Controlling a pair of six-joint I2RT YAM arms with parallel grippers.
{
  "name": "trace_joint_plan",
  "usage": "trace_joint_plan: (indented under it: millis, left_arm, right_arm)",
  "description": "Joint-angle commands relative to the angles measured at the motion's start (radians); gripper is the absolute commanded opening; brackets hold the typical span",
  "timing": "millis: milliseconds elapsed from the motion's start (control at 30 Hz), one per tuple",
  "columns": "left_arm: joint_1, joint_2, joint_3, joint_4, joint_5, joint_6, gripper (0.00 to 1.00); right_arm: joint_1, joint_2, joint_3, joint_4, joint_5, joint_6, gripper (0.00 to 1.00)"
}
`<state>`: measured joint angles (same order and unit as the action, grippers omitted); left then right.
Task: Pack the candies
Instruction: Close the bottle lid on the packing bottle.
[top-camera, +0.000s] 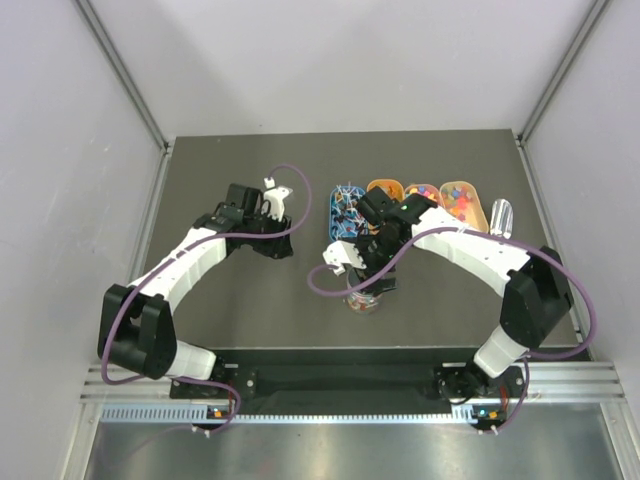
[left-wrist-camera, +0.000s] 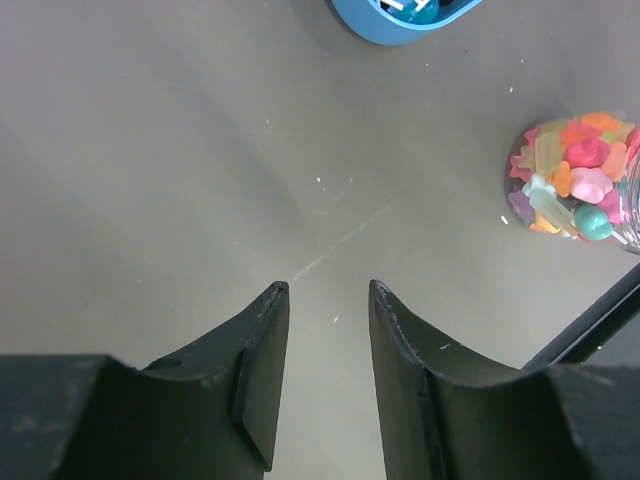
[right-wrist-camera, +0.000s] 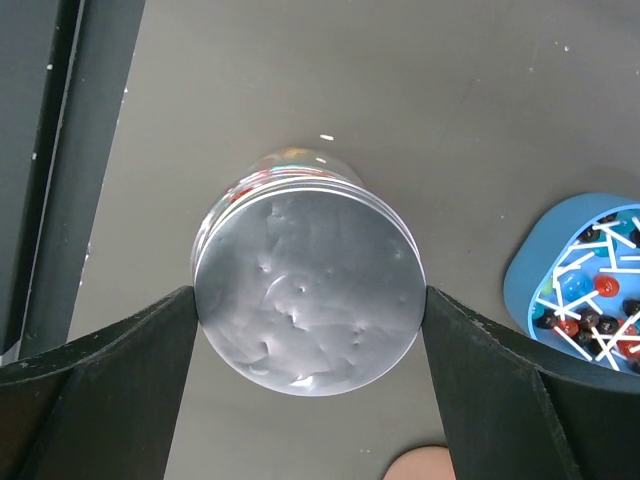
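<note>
Jar (top-camera: 363, 300) stands on the desk (top-camera: 250, 300), front-centre, with candies (left-wrist-camera: 575, 170) inside and the lid (right-wrist-camera: 300, 270) on top. Right claw (right-wrist-camera: 310, 295) straddles the lid, one finger touching each side. A row of trays (top-camera: 333, 215) sits behind the jar and runs off to the right, with more candies in them. A scoop (top-camera: 501, 216) lies at the row's right end. Left claw (left-wrist-camera: 328, 288) is left of the jar and trays, jaws apart over the desk.

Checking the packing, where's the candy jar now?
In the top view, the candy jar stands right of table centre, in front of the blue tray, its silver lid gripped by the right hand.
</note>
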<state>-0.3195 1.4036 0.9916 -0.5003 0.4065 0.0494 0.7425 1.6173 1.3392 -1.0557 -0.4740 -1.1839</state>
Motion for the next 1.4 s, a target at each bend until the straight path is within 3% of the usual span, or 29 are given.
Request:
trace_joint_plan:
  millis: [0, 833, 1367]
  left_arm:
    - [0.005, -0.023, -0.004, 0.046, 0.023, -0.013, 0.42]
    - [0.005, -0.012, -0.022, 0.068, 0.041, -0.023, 0.42]
    - [0.007, -0.014, -0.033, 0.072, 0.043, -0.025, 0.42]
  right_arm:
    - [0.017, -0.011, -0.001, 0.011, 0.009, -0.003, 0.87]
    - [0.024, -0.053, -0.005, -0.058, -0.034, 0.018, 0.86]
    - [0.037, -0.04, -0.031, 0.022, -0.017, 0.053, 0.86]
